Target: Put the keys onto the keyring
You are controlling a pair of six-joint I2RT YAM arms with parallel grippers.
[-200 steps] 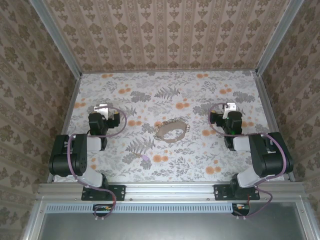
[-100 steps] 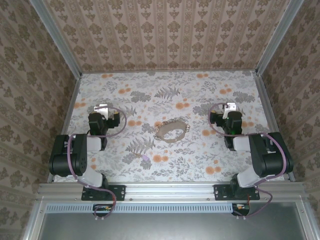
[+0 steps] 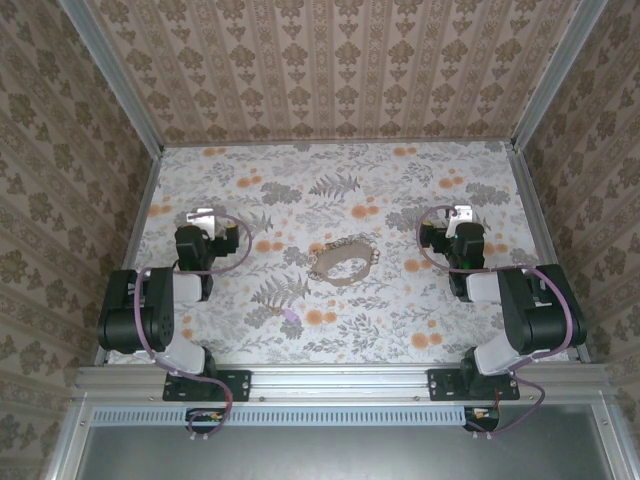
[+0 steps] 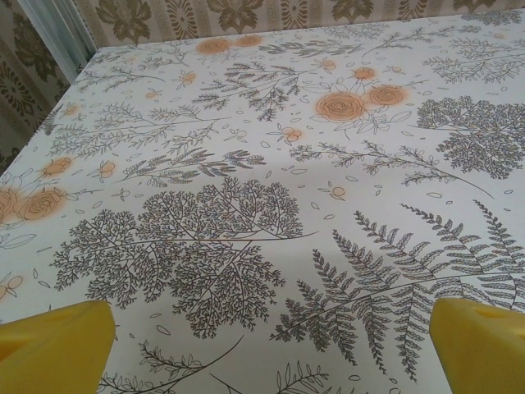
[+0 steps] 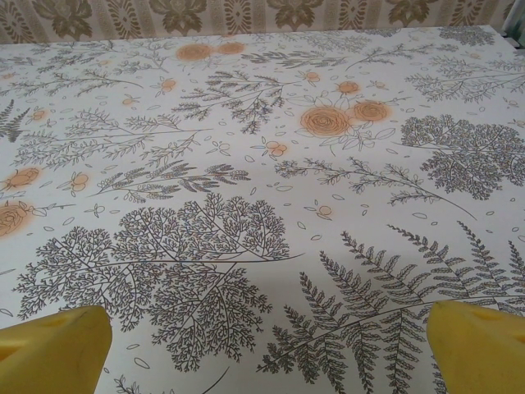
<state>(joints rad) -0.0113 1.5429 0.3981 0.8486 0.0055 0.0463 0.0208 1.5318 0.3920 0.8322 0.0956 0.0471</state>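
Yellow fingertip pads point(image 4: 51, 349) sit at opposite lower corners of the left wrist view, with only patterned table point(image 3: 400, 310) between them. The right wrist view reads alike, so the left gripper point(image 3: 203, 214) and right gripper point(image 3: 459, 212) are both spread wide and empty. In the top view the keyring point(image 3: 345, 243) lies flat at mid-table between the two arms. The keys point(image 3: 343, 270) form a jagged string along its far arc. Whether any key is threaded cannot be told. The cluster's long axis runs left to right, rising slightly toward the right. It lies inboard of both grippers and a little nearer the bases. The right gripper appears marginally closer.
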